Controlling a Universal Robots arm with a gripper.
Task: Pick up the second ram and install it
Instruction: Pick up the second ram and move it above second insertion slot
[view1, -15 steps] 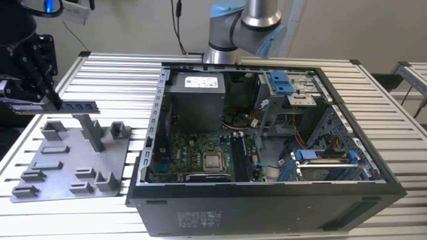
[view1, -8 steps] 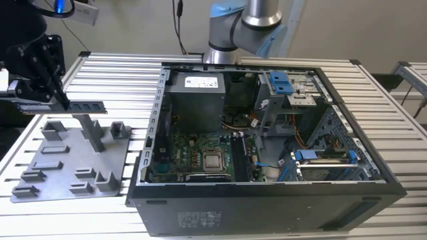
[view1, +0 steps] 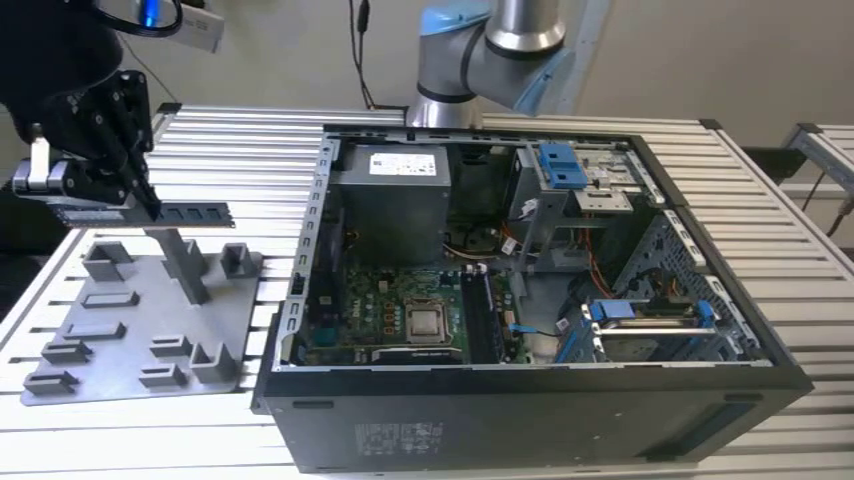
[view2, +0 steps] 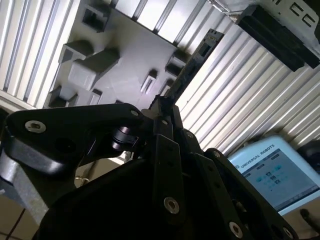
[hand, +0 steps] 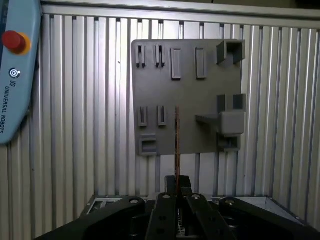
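Second ram, exterior view: held level above the grey fixture plate, well to the exterior view's left of the open computer case.
Gripper, exterior view: clenched on the stick, whose free end points toward the case.
Tall post, exterior view: right under the stick; whether they touch is hard to call from here.
Second wrist view, ram: juts straight out from the gripper, crossing the plate's edge and the slatted table.
Second wrist view, pendant: lit screen, lying on the table.
First wrist view, ram: seen edge-on, a thin line over the plate.
First wrist view, jaws: pinched tight on the stick at the gripper.
First wrist view, red button: on the pendant beside the plate.
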